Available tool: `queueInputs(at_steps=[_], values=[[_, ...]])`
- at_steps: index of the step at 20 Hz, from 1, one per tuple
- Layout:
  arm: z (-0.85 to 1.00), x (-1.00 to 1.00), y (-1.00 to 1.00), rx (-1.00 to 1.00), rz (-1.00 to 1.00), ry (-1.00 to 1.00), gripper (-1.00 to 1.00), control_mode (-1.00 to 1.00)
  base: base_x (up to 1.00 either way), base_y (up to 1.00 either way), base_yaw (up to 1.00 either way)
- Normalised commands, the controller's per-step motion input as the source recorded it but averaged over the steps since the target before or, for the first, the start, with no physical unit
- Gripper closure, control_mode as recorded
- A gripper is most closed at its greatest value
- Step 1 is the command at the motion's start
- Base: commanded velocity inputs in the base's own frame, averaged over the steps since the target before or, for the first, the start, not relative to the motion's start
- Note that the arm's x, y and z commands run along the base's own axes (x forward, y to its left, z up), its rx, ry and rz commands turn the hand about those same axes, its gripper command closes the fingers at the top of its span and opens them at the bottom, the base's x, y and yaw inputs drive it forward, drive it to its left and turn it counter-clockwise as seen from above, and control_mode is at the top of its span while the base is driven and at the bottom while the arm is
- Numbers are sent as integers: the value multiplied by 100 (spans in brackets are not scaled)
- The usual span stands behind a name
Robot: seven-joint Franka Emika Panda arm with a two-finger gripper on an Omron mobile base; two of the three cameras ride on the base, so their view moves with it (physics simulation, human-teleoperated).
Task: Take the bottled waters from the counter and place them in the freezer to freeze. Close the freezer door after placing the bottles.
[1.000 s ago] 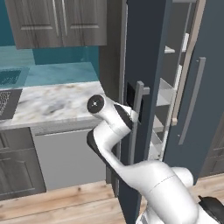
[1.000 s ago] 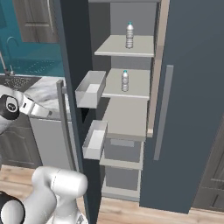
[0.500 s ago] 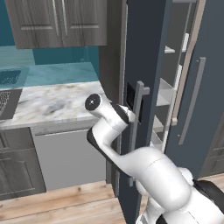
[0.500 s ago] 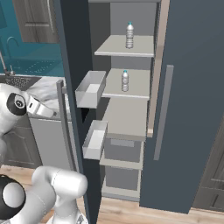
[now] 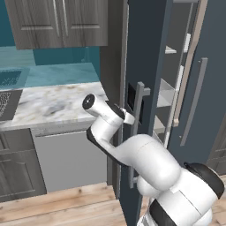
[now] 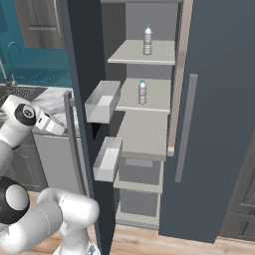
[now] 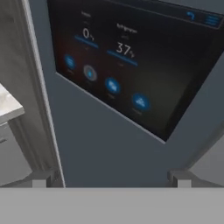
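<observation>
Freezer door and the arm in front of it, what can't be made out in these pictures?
- Hand view: small labels on the control display are blurred; the large digits read.
- Left base view: the gripper is hidden behind the arm's own wrist, near the bar handle.
- Right base view: the freezer door stands edge-on, hiding its outer face; print on the two bottled waters is too small.

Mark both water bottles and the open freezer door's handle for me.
Upper bottle (image 6: 147, 41), right base view, on its ribbed body.
Lower bottle (image 6: 142, 93), right base view, mid-body.
Door handle (image 6: 72, 144), right base view, middle of the bar.
</observation>
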Motion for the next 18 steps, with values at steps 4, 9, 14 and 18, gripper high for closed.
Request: queueInputs(at_steps=[4,9,14,18], values=[[-18,1,-2,-2,-13,-3,-100,-100,0,0,0],[0,-4,0,0,0,-7,-100,-100,0,0,0],[12,-75,-16,-12,-12,-21,-100,-100,0,0,0],[29,-90,-39,-16,-14,-22,-100,-100,0,0,0]])
